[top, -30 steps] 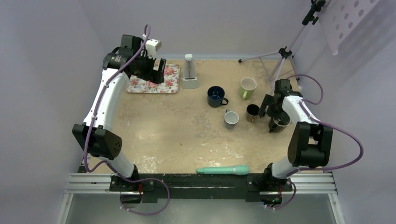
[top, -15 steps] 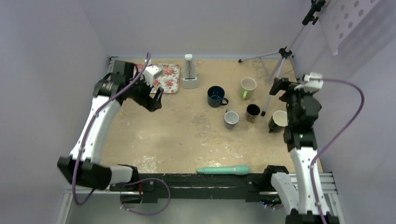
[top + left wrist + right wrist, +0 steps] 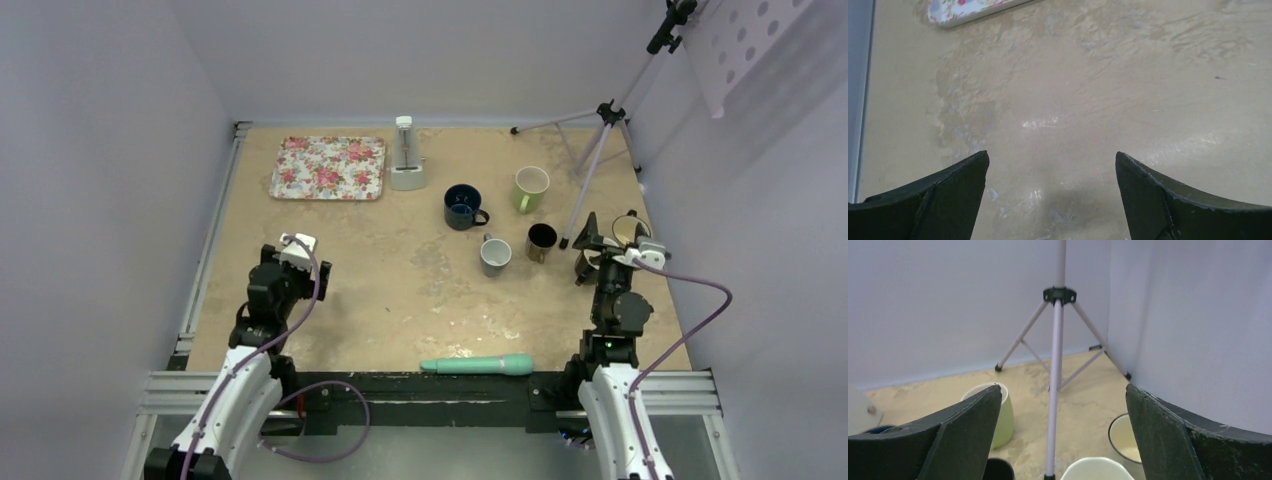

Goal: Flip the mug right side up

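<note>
Several mugs stand open side up at the right: a navy one (image 3: pixel 462 207), a green one (image 3: pixel 530 188), a grey one (image 3: pixel 495 256), a small black one (image 3: pixel 541 241), a dark one with a cream inside (image 3: pixel 587 266) and a cream one (image 3: pixel 630 228). None shows as upside down. My right gripper (image 3: pixel 608 250) is open and empty, raised above the dark mug, which it partly hides. In the right wrist view the gripper (image 3: pixel 1063 390) frames the green mug (image 3: pixel 993 412), a pale rim (image 3: pixel 1095 469) and the cream mug (image 3: pixel 1123 437). My left gripper (image 3: pixel 292 268) (image 3: pixel 1052 157) is open and empty over bare table.
A tripod (image 3: pixel 600 140) stands at the back right, one leg (image 3: pixel 1054 390) straight ahead of my right gripper. A floral tray (image 3: pixel 328 168) and a small white stand (image 3: pixel 405 160) are at the back. A teal handle (image 3: pixel 478 365) lies at the near edge. The wall is close on the right.
The left arm has pulled back toward its base; the right gripper has risen. The left gripper left the tray; the right gripper let go of the dark mug, which stands open side up.
</note>
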You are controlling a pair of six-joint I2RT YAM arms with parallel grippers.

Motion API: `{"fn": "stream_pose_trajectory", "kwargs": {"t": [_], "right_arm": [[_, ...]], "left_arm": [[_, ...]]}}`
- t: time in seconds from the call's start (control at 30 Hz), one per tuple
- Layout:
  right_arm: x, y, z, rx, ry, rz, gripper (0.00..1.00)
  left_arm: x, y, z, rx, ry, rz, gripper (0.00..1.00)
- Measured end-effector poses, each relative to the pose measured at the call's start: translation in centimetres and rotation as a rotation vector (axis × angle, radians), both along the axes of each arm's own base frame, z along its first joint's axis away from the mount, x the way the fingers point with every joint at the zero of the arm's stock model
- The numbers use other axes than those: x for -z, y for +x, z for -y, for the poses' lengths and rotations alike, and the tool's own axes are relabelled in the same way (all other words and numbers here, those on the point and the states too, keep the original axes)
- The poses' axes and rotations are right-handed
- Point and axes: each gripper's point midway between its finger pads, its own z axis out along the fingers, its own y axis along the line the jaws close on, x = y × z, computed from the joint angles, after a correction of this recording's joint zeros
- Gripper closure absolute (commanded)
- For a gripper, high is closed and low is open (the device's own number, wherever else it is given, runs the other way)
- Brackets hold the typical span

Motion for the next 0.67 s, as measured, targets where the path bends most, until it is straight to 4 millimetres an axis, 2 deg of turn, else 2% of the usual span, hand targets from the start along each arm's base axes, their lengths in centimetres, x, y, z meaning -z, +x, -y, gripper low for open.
{"fn": "stream_pose_trajectory", "kwargs": {"t": [0.03,0.1,0.27,0.37,0.43,0.53,0.67], "right_arm": [[-0.5,-0.4,0.2,0.012,-0.004,0.028,0.01],[-1.2,-1.1,0.4,0.03,-0.014,0.066,0.01],[-1.2,-1.8,0.9,0.06,-0.018,0.096,0.01],[-0.5,-1.4,1.0,0.062,-0.022,0.066,0.01],[0.1,-1.2,1.0,0.065,-0.021,0.041,0.01],[0.9,-0.9,1.2,0.075,-0.017,0.012,0.01],[1.2,-0.9,1.2,0.075,-0.016,-0.002,0.01]], "left_arm": [[0.8,0.1,-0.6,-0.048,-0.009,-0.014,0.0],[0.9,0.8,-1.6,-0.13,-0.028,-0.005,0.0],[-1.9,2.1,-2.5,-0.22,-0.093,0.123,0.01],[-2.4,2.1,-2.4,-0.229,-0.118,0.154,0.01],[-2.2,2.1,-2.4,-0.234,-0.131,0.147,0.01],[-1.5,2.0,-2.3,-0.244,-0.151,0.119,0.08],[-0.3,1.8,-2.2,-0.257,-0.169,0.07,0.06]]}}
